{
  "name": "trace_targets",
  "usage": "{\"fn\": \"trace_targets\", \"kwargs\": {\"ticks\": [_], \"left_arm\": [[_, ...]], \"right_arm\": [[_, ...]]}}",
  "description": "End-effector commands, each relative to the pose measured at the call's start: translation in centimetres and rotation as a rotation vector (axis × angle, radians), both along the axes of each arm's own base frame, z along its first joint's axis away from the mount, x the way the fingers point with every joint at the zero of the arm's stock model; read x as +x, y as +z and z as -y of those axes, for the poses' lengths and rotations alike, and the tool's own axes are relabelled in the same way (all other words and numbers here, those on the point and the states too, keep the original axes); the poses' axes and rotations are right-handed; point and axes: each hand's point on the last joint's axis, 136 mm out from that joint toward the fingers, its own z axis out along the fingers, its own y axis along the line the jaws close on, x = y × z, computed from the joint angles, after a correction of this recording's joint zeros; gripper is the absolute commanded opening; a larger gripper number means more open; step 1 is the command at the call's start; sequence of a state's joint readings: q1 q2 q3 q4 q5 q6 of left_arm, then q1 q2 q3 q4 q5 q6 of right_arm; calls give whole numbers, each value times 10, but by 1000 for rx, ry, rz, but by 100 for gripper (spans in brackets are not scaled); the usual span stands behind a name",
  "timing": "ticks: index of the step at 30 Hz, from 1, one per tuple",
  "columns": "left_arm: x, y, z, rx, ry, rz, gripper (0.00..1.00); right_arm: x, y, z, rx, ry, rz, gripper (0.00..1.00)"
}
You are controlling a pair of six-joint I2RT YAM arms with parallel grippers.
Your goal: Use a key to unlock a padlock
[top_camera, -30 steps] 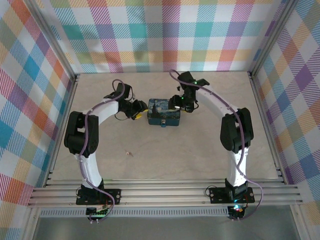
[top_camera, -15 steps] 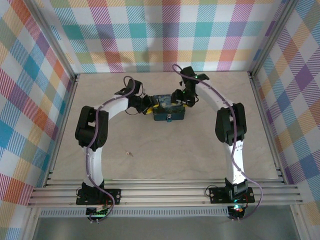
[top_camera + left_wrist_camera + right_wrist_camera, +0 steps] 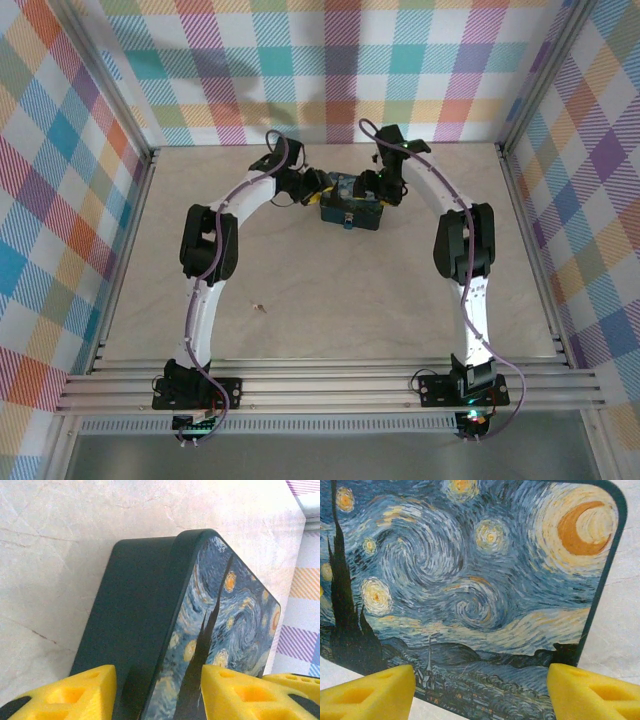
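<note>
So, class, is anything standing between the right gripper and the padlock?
Yes, the Starry Night tin. The right gripper hovers open above it, while the padlock hangs on the tin's near side.

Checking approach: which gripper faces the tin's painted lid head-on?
The right gripper; the left gripper sits edge-on to the tin, its dark side wall in view.

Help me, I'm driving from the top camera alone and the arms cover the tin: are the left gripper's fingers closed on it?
Observer: No. The left wrist view shows the left gripper open, its yellow fingers straddling an edge of the tin, one by the dark side wall, one by the painted lid.
Operator: And the right?
Observer: The right gripper is open too, fingers spread wide over the lid.
</note>
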State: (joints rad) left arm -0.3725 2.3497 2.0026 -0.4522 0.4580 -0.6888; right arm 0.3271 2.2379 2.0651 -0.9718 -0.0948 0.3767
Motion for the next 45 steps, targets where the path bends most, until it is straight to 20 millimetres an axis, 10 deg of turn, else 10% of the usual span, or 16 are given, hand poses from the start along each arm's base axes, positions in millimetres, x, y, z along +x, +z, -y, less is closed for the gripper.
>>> {"fn": "trace_targets", "kwargs": {"ticks": [1, 10, 21, 33, 45], "left_arm": [[-9, 21, -18, 87, 0, 24, 52], [-50, 31, -98, 294, 115, -2, 54], [-205, -23, -182, 483, 302, -391, 47], [-304, -36, -192, 398, 392, -585, 34], [-324, -60, -172, 276, 408, -671, 33]], "right_arm": [[-7, 38, 6, 3, 6, 45, 72], [-27, 54, -7, 45, 5, 59, 70], [-72, 26, -88, 61, 175, 15, 68], [-106, 5, -139, 93, 303, -69, 68], [-112, 3, -134, 73, 313, -81, 68]]}}
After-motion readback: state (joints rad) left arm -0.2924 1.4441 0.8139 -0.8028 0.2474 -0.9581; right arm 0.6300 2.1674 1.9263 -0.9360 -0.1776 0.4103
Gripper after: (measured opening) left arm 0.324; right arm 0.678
